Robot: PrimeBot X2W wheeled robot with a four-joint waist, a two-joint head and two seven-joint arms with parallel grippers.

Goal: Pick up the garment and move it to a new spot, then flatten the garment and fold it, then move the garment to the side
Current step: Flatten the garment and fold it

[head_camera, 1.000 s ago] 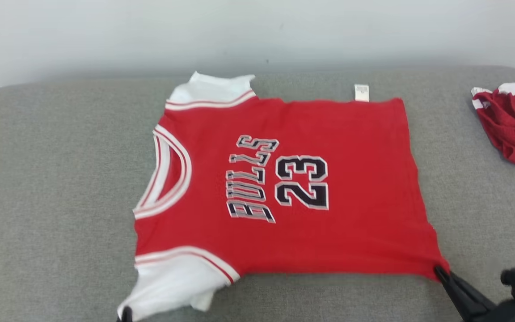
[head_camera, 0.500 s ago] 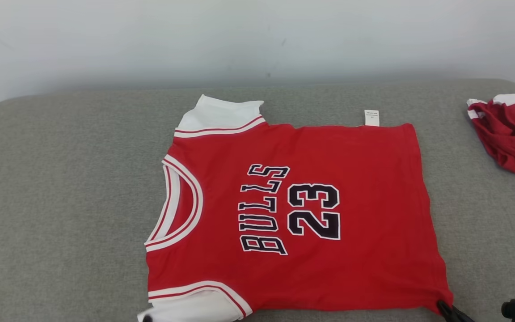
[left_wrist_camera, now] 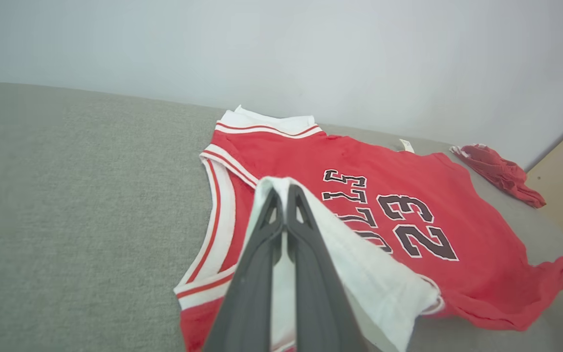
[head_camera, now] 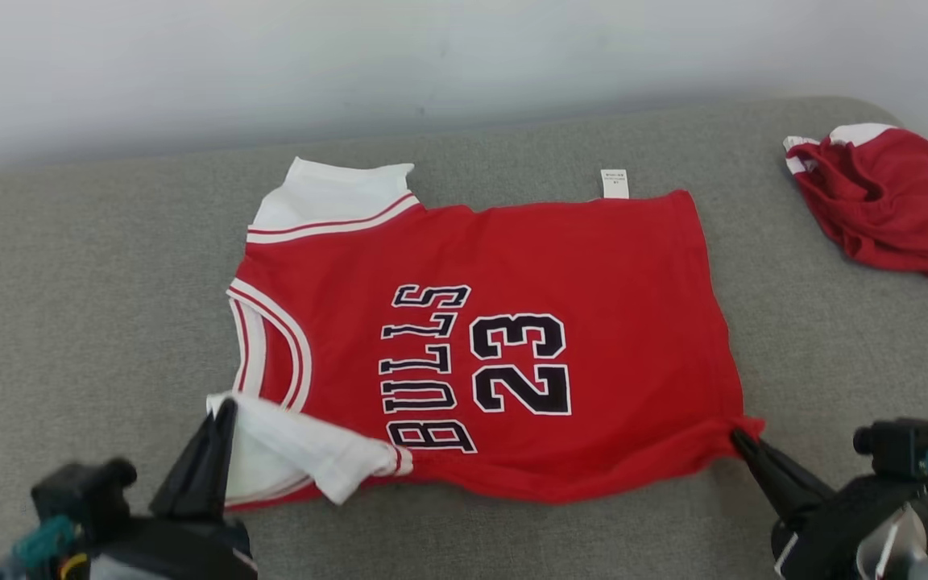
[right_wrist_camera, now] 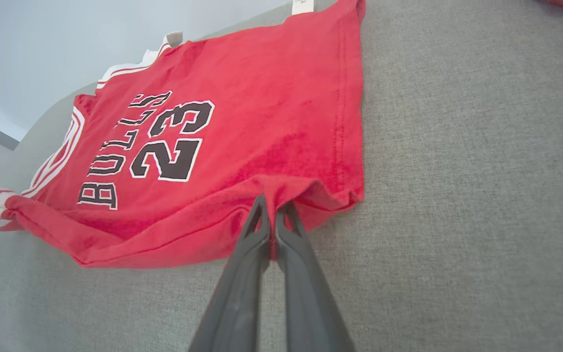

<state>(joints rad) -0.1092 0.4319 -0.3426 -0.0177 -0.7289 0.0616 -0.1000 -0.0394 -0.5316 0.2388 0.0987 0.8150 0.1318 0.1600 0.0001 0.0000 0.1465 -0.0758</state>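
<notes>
red jersey (head_camera: 577, 258) lies spread mid-way across the grey bench (head_camera: 69, 282), near edge lifted. left gripper (head_camera: 225, 407) jaws pinched tight on the white near sleeve (head_camera: 303, 451); right gripper (head_camera: 742, 441) jaws pinched tight on the near hem corner (head_camera: 750, 424). looks light, soft and floppy: likely sags between grips, so corner holds suit folding it over. second red garment (head_camera: 883, 201) well apart, far right.

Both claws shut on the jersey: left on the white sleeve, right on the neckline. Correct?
Not quite. The right claw grips the bottom hem corner of the jersey, not the neckline; the right wrist view shows it. The left claw on the white sleeve is correct.
</notes>
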